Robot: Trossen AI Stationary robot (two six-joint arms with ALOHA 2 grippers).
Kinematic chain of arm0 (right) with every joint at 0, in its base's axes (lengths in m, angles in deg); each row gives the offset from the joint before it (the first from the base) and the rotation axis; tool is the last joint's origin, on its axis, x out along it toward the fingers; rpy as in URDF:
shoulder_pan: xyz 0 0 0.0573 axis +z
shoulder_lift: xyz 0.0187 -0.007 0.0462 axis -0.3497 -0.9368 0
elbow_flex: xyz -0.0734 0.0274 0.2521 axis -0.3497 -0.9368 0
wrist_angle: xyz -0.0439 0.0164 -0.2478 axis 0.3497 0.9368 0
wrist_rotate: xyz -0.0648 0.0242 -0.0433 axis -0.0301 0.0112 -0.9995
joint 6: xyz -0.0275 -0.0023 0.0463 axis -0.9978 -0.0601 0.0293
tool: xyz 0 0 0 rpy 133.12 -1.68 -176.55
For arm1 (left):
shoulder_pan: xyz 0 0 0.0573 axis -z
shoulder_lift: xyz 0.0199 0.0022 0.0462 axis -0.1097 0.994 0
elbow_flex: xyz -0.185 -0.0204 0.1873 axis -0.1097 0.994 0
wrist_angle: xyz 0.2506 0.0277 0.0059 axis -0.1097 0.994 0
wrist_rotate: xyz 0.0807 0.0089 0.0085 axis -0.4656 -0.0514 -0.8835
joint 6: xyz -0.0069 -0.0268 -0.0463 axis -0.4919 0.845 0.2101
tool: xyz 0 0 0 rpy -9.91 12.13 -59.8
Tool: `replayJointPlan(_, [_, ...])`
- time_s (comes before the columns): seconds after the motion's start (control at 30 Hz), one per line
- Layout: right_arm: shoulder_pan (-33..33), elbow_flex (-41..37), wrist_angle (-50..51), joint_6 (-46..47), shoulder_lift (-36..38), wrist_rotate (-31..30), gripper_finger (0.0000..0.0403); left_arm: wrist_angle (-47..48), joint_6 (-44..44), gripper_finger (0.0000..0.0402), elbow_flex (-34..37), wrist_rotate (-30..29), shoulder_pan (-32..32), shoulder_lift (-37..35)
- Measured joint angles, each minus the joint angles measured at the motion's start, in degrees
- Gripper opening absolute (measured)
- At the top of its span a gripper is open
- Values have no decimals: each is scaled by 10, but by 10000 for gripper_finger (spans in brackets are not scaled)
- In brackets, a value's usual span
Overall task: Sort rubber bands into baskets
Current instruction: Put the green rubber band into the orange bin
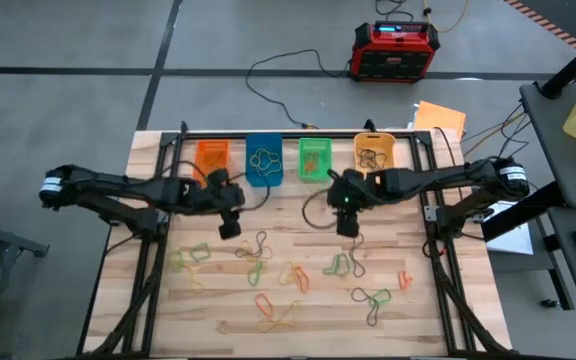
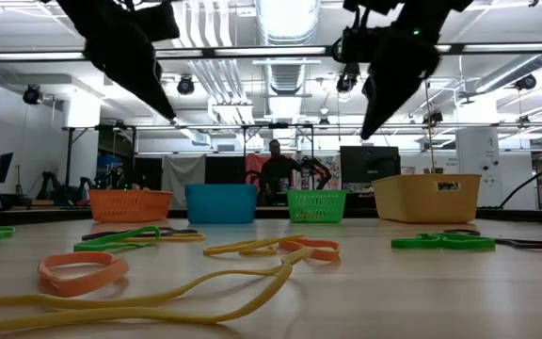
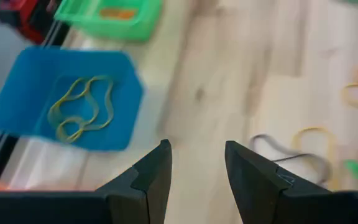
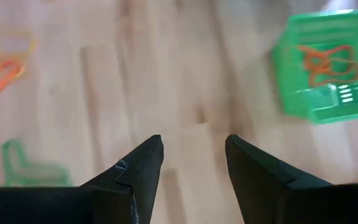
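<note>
**Empty Grippers Over the Bands, Baskets Waiting in a Row**

Many rubber bands (image 1: 268, 272) are lying loose on the near half of the wooden table (image 1: 438, 320), in green, orange, yellow and black. They are spread out, but some overlap or touch each other.

The baskets are standing in a row along the far edge, close together, so every drop is a short trip. The orange basket (image 1: 212, 157) is sitting at the left end, then the blue basket (image 1: 264, 160) with yellow bands in it, then the green basket (image 1: 315, 158) with an orange band in it, then the yellow-orange basket (image 1: 374, 150) with dark bands.

The left gripper (image 3: 196, 163) is hanging above the table between the blue basket and the loose bands. Its fingers are parted and holding nothing. The right gripper (image 4: 193, 160) is hanging just in front of the green basket, also parted and empty. Both look ready to go down for a band.

Behind the table, a red-and-black box (image 1: 395, 50) is sitting on the floor.
</note>
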Motion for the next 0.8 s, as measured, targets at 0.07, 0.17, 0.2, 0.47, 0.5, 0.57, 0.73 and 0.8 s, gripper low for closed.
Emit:
replayJointPlan(0.07, [22,0,26,4,0,0,164,-19,-1,135,2,0,23,0])
replayJointPlan(0.17, [47,0,72,34,0,1,157,-37,-10,135,2,0,48,0])
replayJointPlan(0.2, [54,0,89,48,0,1,155,-37,-12,135,1,-1,54,0])
replayJointPlan(0.47, [68,0,194,222,0,-1,146,-35,-34,135,0,-8,57,-8])
replayJointPlan(0.5, [68,0,206,236,0,-1,146,-35,-41,135,0,-16,58,-9])
replayJointPlan(0.57, [68,0,230,264,0,0,147,-35,-54,135,0,-42,58,-9])
replayJointPlan(0.73, [68,0,311,349,3,2,150,-27,-112,135,0,-158,57,-11])
replayJointPlan(0.8, [68,0,338,383,5,13,149,-24,-139,135,0,-168,53,-11])
